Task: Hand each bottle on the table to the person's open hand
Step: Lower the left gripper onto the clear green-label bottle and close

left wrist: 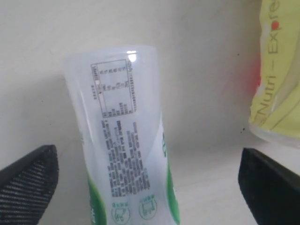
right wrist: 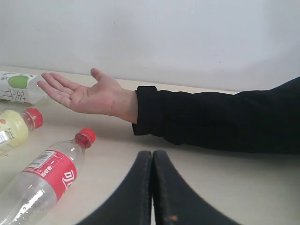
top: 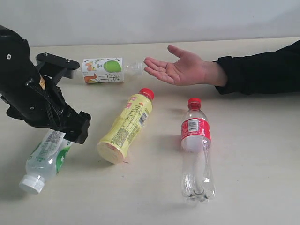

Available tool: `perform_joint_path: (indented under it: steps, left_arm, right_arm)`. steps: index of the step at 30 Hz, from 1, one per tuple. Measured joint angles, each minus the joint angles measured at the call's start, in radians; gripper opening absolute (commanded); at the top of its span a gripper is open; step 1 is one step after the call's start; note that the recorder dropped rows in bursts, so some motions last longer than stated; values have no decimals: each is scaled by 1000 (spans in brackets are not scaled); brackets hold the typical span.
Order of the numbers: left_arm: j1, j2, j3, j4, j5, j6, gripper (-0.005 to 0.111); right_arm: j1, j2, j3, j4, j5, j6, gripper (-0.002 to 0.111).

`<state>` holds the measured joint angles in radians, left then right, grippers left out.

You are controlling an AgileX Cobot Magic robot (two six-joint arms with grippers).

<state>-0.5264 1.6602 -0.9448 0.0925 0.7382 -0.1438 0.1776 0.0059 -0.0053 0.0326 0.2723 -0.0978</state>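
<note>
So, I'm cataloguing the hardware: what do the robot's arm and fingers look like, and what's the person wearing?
Left arm: bulky matte black, small screws, yellow sticker. Left fingers: black textured wedges. Right fingers: smooth, black, tapering. The person wears a black sleeve.

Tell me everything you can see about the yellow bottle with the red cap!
The yellow bottle is plastic-looking, with a red cap on and a yellow label covered in tiny print. It lies on its side on the table, cap pointing toward the far edge, bottom toward the camera. It sits between the green-labelled bottle and the clear red-labelled bottle. Only the table touches it.
</note>
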Motion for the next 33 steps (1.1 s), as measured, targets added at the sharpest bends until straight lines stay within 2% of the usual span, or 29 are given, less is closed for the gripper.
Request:
perform_joint_path:
  steps: [19,22,25,33]
  left_arm:
    - [19,147,-1,7,-50,0,102]
    - [19,169,-1,8,-59,0,99]
    - [19,178,-1,15,-63,0,83]
    - [19,180,-1,19,-65,2,18]
  right_arm:
    - [0,0,0,0,0,0,0]
    - [0,0,0,0,0,0,0]
    - [0,0,0,0,0,0,0]
    - [0,0,0,0,0,0,0]
